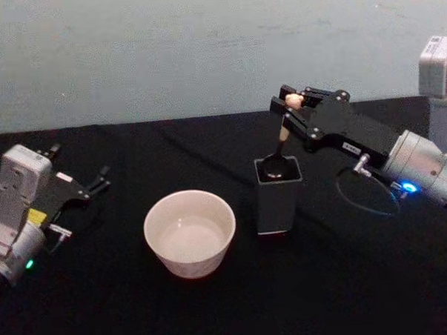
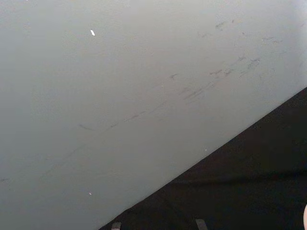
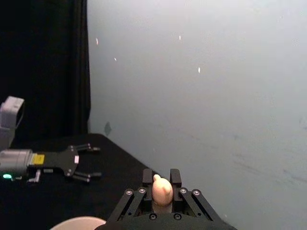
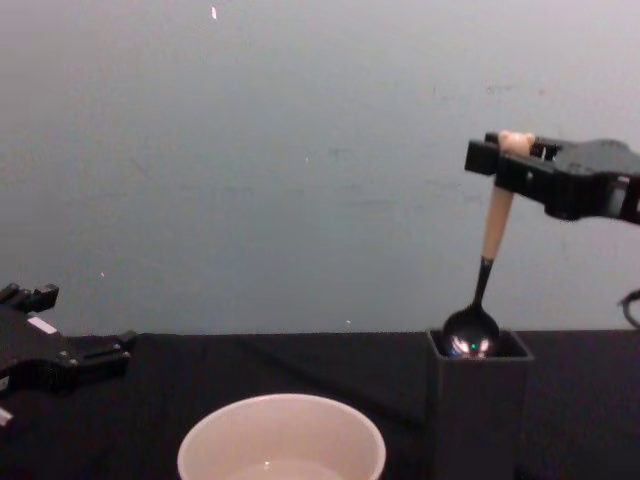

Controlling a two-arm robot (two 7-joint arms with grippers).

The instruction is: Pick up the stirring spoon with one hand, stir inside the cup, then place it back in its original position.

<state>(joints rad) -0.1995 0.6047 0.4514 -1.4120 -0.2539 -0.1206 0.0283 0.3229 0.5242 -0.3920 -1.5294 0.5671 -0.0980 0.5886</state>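
Note:
The stirring spoon (image 1: 283, 135) hangs nearly upright over the dark grey square holder (image 1: 278, 198). Its shiny bowl (image 4: 471, 332) sits right at the holder's mouth. My right gripper (image 1: 290, 101) reaches in from the right and is shut on the spoon's bear-head top (image 3: 162, 190), which sticks out between the fingers. The cream-white cup (image 1: 190, 232) stands on the black table to the left of the holder, apart from it, and appears in the chest view as a wide cup (image 4: 281, 450) in front. My left gripper (image 1: 99, 180) rests at the far left, open and holding nothing.
A black cloth covers the table (image 1: 347, 281), with a pale wall (image 1: 203, 50) close behind it. There is bare cloth between the cup and the left arm, and in front of the holder. A thin cable (image 1: 358, 195) loops under the right wrist.

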